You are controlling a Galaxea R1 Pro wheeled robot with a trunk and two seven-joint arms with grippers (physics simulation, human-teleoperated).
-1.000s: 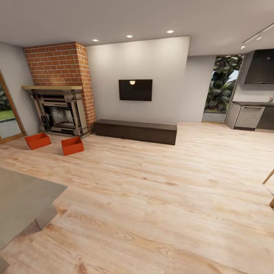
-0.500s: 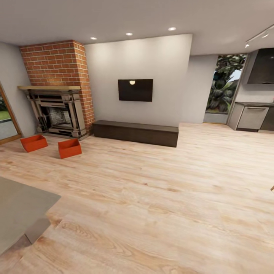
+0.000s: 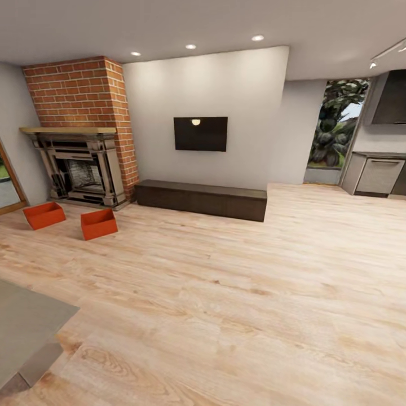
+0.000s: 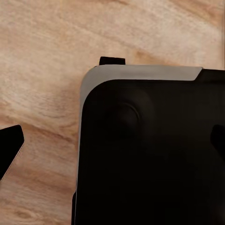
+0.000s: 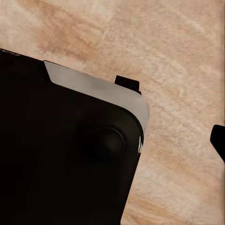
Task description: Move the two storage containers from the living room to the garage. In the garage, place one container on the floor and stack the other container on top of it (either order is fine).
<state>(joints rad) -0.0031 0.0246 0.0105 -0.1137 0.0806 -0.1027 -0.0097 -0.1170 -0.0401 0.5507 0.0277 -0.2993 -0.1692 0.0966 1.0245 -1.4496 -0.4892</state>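
The two storage containers (image 3: 44,215) (image 3: 98,224) sit side by side, slightly apart, on the light wood-plank floor (image 3: 237,293) before the brick fireplace (image 3: 79,163), far from either gripper. Both wrist views look down on the robot's dark base (image 4: 150,154) over planks; jaw openings cannot be told.

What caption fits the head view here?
Living room: two orange boxes on the wood floor before the brick fireplace, beside a dark low bench.
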